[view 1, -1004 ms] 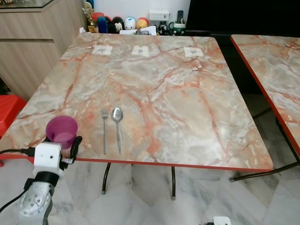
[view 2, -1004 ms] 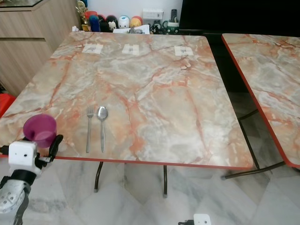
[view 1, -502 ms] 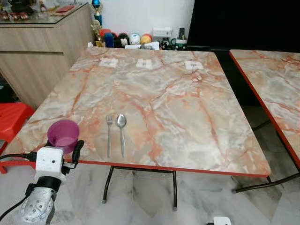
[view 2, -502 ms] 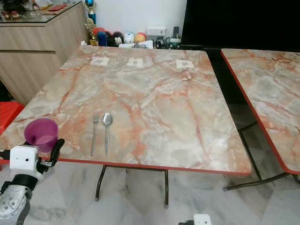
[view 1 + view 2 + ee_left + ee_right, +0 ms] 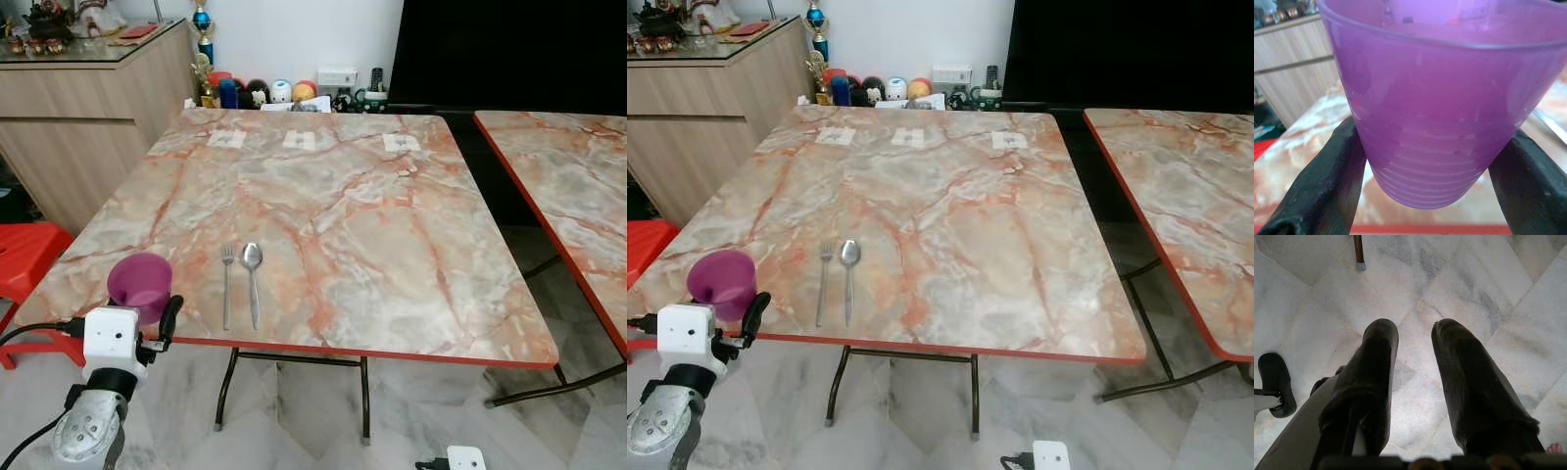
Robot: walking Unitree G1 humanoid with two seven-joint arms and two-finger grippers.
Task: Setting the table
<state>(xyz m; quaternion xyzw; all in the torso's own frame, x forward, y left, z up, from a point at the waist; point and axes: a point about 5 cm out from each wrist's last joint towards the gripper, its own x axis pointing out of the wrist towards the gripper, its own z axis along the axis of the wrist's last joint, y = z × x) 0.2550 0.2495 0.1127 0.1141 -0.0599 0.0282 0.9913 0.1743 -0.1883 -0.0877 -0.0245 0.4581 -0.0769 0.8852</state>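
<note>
Gripping the unlabelled purple cup point(image 5: 140, 283) in our left pincer point(image 5: 1425, 181) at the table's point(image 5: 333, 215) lower-left corner, beside fork point(image 5: 226, 284) and spoon point(image 5: 253, 282); our right pincer point(image 5: 1413, 382) hangs released.

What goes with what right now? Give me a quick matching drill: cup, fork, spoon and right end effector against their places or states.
Things:
1. purple cup
2. fork
3. spoon
4. right end effector

Places or states:
A. open, hanging over the marble floor
B. on the table, just left of its neighbour
C. gripped between the left end effector fingers at the table's near edge
D. on the table, just right of its neighbour

Pairs: 1-C, 2-B, 3-D, 4-A
</note>
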